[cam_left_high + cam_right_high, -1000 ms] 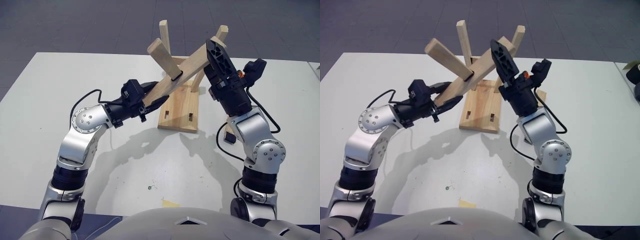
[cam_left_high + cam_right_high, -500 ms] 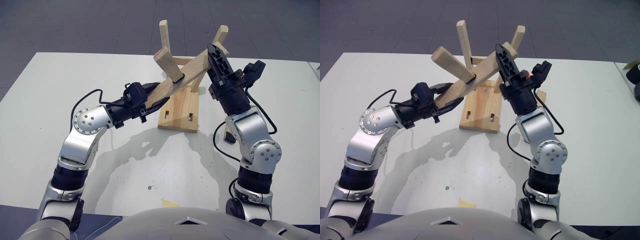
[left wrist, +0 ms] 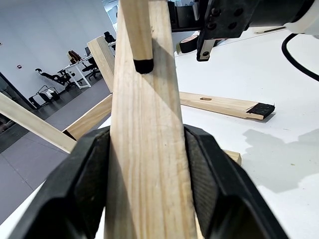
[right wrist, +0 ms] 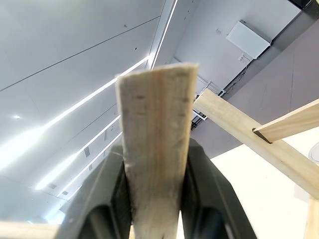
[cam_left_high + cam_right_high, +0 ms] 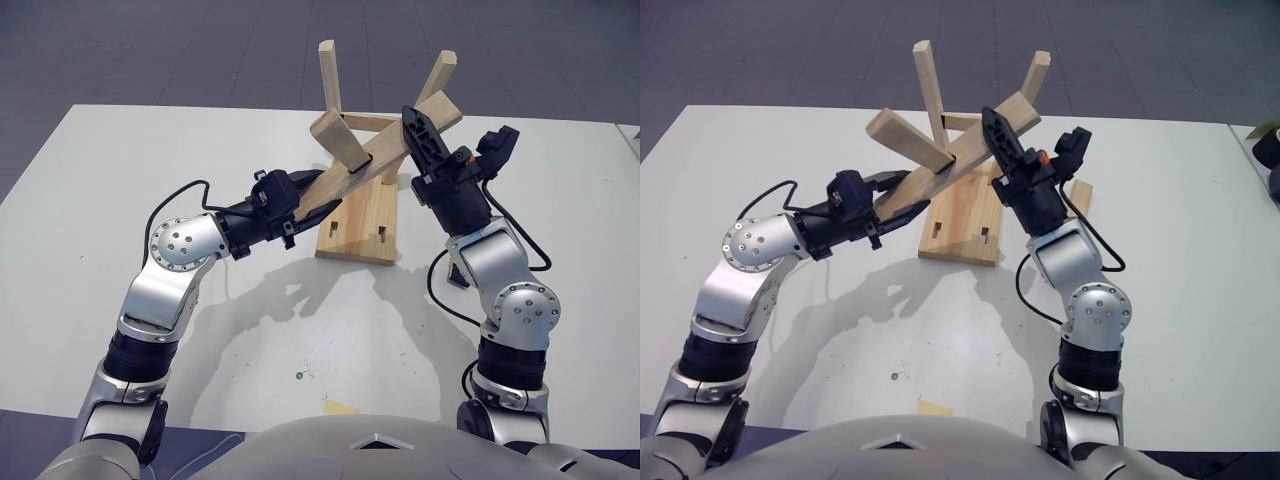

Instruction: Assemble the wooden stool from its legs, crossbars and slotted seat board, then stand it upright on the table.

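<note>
A long wooden bar (image 5: 370, 155) is hanging slanted in the air just above the slotted seat board (image 5: 357, 222), which is lying on the table (image 5: 90, 190). The left gripper (image 5: 312, 195) is grasping the bar's lower end in its jaws, and the right gripper (image 5: 420, 130) is grasping its upper end.

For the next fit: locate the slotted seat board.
In head views, the slotted seat board lies flat on the table, below the leg frame held by left gripper and right gripper.
</note>
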